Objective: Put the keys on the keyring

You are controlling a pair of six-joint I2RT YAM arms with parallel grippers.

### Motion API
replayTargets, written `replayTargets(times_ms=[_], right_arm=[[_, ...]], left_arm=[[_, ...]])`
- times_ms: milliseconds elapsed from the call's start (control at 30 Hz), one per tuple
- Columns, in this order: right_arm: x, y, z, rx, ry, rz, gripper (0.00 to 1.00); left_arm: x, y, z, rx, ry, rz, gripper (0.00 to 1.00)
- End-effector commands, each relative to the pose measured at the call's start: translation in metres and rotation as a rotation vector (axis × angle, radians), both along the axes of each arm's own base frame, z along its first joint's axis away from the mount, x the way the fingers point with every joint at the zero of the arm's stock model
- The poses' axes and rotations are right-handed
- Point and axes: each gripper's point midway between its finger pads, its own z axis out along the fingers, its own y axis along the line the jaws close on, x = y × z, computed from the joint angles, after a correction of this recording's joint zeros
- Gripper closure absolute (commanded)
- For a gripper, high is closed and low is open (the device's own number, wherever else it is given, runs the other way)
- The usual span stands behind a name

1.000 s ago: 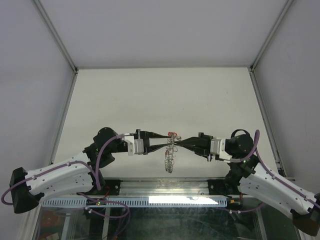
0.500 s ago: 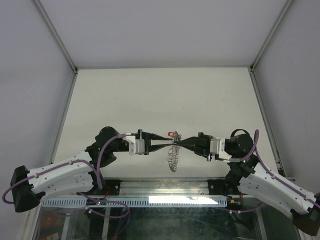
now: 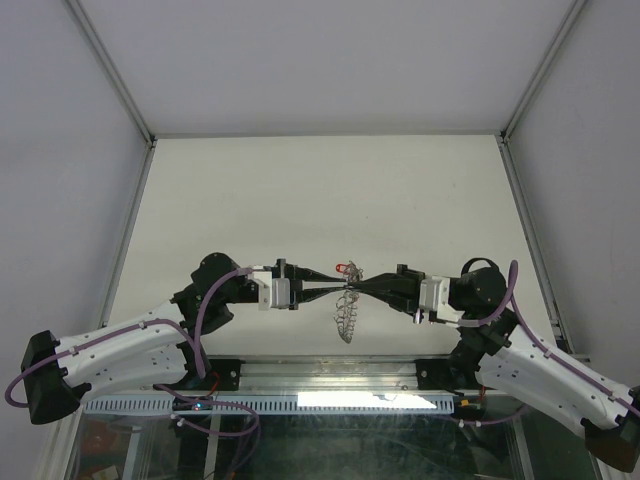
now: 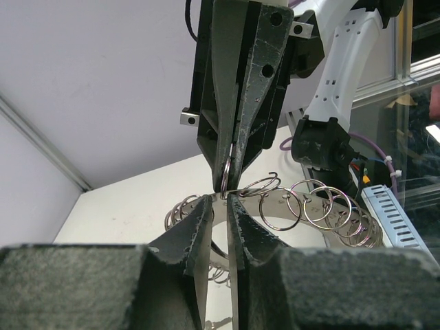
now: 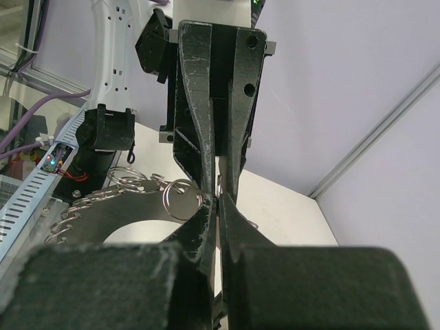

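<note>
My left gripper (image 3: pixel 343 285) and right gripper (image 3: pixel 358 288) meet tip to tip above the table. The keyring (image 3: pixel 346 314), a flat metal band strung with small silver rings, hangs just below the tips. In the left wrist view it fans out (image 4: pixel 313 206) behind my left gripper (image 4: pixel 221 198), and the right gripper's jaws are shut on a thin wire ring (image 4: pixel 225 172) of it. The key's red tag (image 3: pixel 343 268) sits at the left fingertip. The left jaws are closing on a thin silver edge. The right gripper (image 5: pixel 218 199) is shut; the keyring (image 5: pixel 103 206) lies to its left.
The pale table (image 3: pixel 320 200) is walled by white panels with metal posts. A metal rail (image 3: pixel 330 375) and both arm bases run along the near edge. A slotted cable duct (image 4: pixel 405 213) lies behind the right arm.
The left gripper has shifted slightly right toward the right gripper. The hanging keyring has swung a little right and up. The right gripper has barely moved.
</note>
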Motion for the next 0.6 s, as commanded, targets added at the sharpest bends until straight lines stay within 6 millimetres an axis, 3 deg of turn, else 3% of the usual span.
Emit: replayTargets(times_ms=[0, 167, 300, 567], right_arm=[[0.0007, -0.0006, 0.0142, 0.008, -0.04, -0.012, 1.0], [0.0018, -0.0015, 0.012, -0.003, -0.04, -0.022, 1.0], [0.0024, -0.0011, 0.01, -0.017, -0.037, -0.023, 1.0], [0.0056, -0.0013, 0.0058, -0.062, -0.03, -0.039, 1.0]], left_arm=[[-0.0064, -0.0003, 0.0289, -0.069, -0.038, -0.034, 0.87], [-0.006, 0.0008, 0.0297, -0.068, -0.043, -0.028, 0.9], [-0.0067, 0.0019, 0.0306, -0.067, -0.062, -0.028, 1.0], [-0.0034, 0.0009, 0.0246, -0.022, -0.078, -0.013, 1.0]])
